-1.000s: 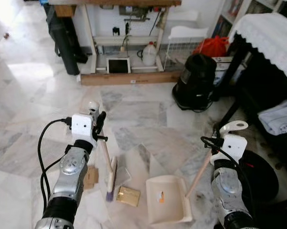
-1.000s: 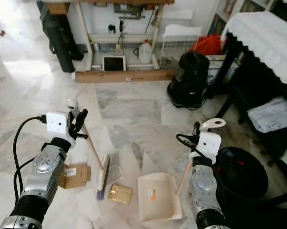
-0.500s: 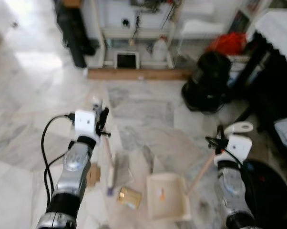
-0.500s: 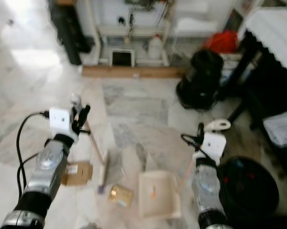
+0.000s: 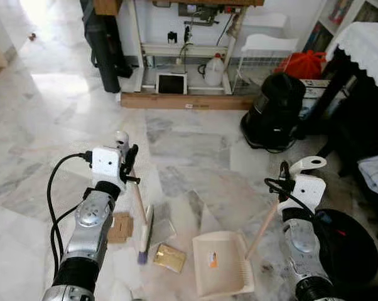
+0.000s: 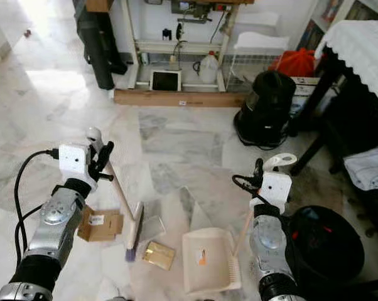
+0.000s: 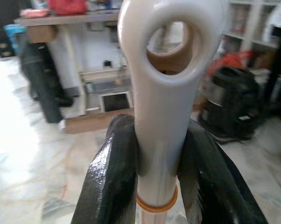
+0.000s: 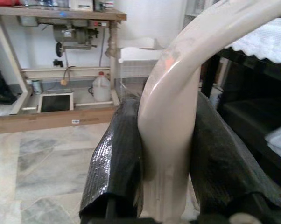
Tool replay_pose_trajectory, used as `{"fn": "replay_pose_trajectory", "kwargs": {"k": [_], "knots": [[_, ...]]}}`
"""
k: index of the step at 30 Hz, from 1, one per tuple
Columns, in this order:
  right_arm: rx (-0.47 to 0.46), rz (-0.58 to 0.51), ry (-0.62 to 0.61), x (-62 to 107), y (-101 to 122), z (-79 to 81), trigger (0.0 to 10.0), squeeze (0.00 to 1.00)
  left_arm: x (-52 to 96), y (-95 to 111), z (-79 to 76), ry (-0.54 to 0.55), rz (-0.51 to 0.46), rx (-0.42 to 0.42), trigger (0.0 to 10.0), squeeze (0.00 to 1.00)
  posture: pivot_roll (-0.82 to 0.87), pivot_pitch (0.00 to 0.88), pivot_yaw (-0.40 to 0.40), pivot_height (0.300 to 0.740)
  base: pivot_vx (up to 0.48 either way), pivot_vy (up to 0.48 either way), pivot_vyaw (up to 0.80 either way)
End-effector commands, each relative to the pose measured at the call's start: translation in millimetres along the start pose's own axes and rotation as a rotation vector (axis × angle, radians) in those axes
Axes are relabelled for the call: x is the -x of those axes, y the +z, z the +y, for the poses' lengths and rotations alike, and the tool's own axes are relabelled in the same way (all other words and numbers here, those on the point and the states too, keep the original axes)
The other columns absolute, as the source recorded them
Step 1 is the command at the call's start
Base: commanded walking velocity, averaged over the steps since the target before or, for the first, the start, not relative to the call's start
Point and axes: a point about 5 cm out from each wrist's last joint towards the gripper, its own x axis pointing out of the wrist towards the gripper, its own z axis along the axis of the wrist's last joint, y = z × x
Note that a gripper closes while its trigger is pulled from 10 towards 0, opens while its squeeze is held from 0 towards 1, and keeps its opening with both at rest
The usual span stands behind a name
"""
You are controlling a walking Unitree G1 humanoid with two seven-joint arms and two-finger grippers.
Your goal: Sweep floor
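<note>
Left end effector (image 7: 157, 163) is pinched on the white top of the broom (image 5: 139, 207) handle; the bristle head rests on the marble floor (image 5: 195, 144) beside a gold packet (image 5: 169, 258) and flattened cardboard (image 5: 119, 227). Right end effector (image 8: 166, 154) clamps the dustpan (image 5: 219, 263) handle, pan flat on the floor just beside the packet. Open floor ahead; black vacuum (image 5: 274, 113) stands well apart at right.

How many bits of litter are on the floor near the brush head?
3 visible: flat brown cardboard on the brush's left, a clear plastic piece on its right, a gold packet beside the dustpan. Smaller debris may be hidden.
</note>
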Motion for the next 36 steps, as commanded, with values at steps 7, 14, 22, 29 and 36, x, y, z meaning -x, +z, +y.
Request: {"fn": "replay_pose_trajectory", "kwargs": {"k": [7,14,22,29,36], "knots": [[-0.005,0.003,-0.008,0.7,-1,1.2,10.0,0.00,17.3,4,12.5,-0.059,0.064,-0.130,10.0,0.00,0.15,0.155,-0.048,0.740,0.000,0.000,0.00],[0.000,0.015,-0.009,0.3,-4,1.6,10.0,0.00,21.0,5,10.0,-0.116,0.128,-0.142,10.0,0.00,0.16,0.147,-0.044,0.740,0.000,0.000,0.00],[0.004,0.024,-0.007,1.9,-6,3.0,10.0,0.00,26.2,2,5.1,-0.145,0.171,-0.124,10.0,0.00,0.17,0.147,-0.039,0.740,0.000,0.000,0.00],[0.007,0.028,-0.003,1.5,-7,3.6,10.0,0.00,28.9,6,-0.7,-0.210,0.237,-0.069,10.0,0.00,0.19,0.167,-0.040,0.740,0.000,0.000,0.00],[0.006,0.047,0.003,3.1,-11,7.6,10.0,0.00,33.2,10,0.9,-0.239,0.271,-0.068,10.0,0.00,0.21,0.178,-0.035,0.740,0.000,0.000,0.00]]}}
